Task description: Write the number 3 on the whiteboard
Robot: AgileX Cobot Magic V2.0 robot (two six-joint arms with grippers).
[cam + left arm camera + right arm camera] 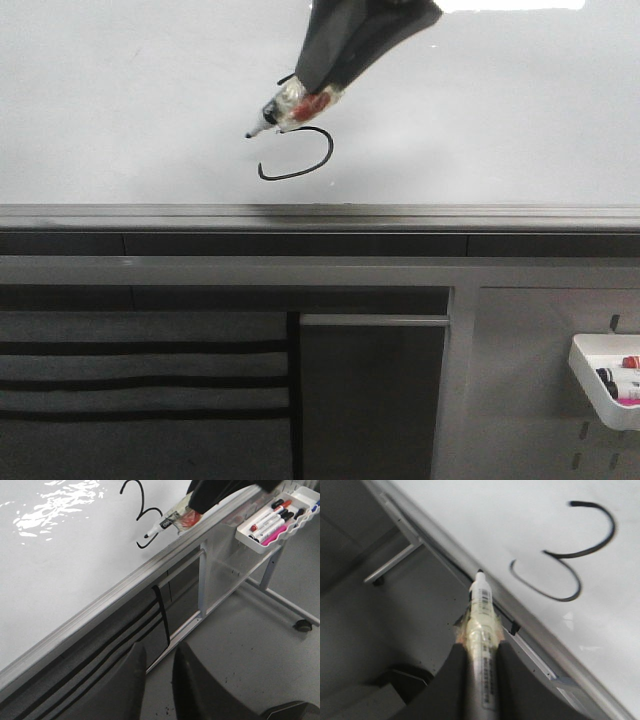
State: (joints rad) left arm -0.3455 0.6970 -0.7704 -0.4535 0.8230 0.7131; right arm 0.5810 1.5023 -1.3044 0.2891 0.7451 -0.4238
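Note:
The whiteboard [120, 100] fills the upper front view. A black number 3 [328, 150] is drawn on it; its top is hidden behind my right gripper [318, 88]. That gripper is shut on a taped marker pen [275, 112], whose tip points left, just left of the digit. The right wrist view shows the pen [481, 610] between the gripper [481, 647] fingers, with the whole 3 [560, 556] beside it. The left wrist view shows the 3 [142, 502] and the pen [165, 522]. My left gripper [159, 655] is out of the front view, slightly open and empty.
A grey metal rail [450, 215] runs along the board's lower edge. A grey pegboard panel [530, 400] at the lower right carries a white tray [590, 365] of markers, also in the left wrist view [250, 540]. The stand's caster [302, 625] rests on the floor.

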